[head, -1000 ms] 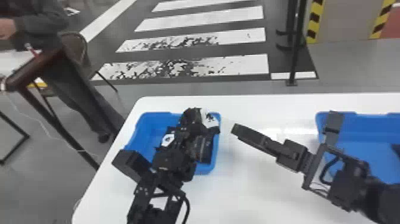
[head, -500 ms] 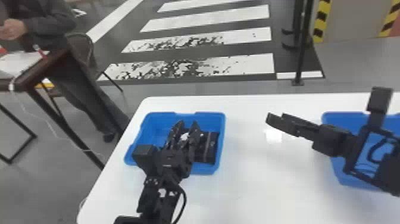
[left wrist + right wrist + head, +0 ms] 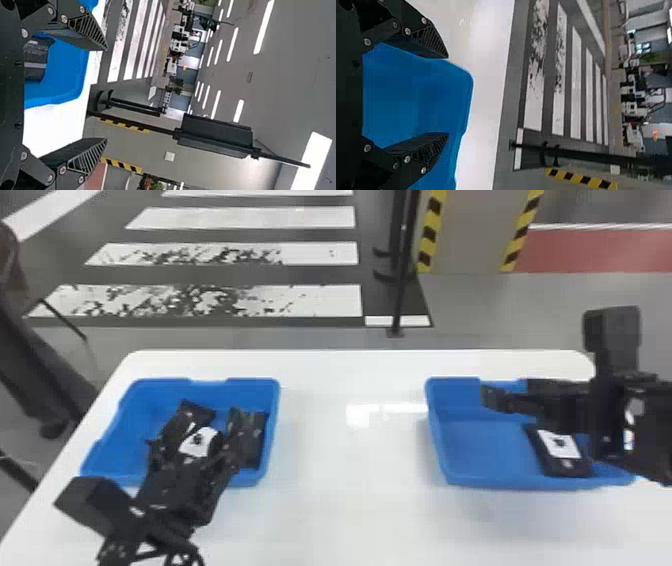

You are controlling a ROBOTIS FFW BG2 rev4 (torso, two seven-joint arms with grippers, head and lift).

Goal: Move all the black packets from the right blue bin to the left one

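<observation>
Packets (image 3: 256, 440), black and lying loosely together, are inside the left bin (image 3: 272, 410) on the white tabletop (image 3: 350, 500). From my end, I see my left tool (image 3: 197, 446) over that bin's near part, its fingers spread well apart. To the right of the left bin, with bare tabletop between, sits the right bin (image 3: 480, 455); I can make out a black packet (image 3: 575, 467) in its half farther from the left bin (the white label helps me). My right tool (image 3: 509, 391) hangs over the right bin, pointing toward the left bin, fingers parted too.
</observation>
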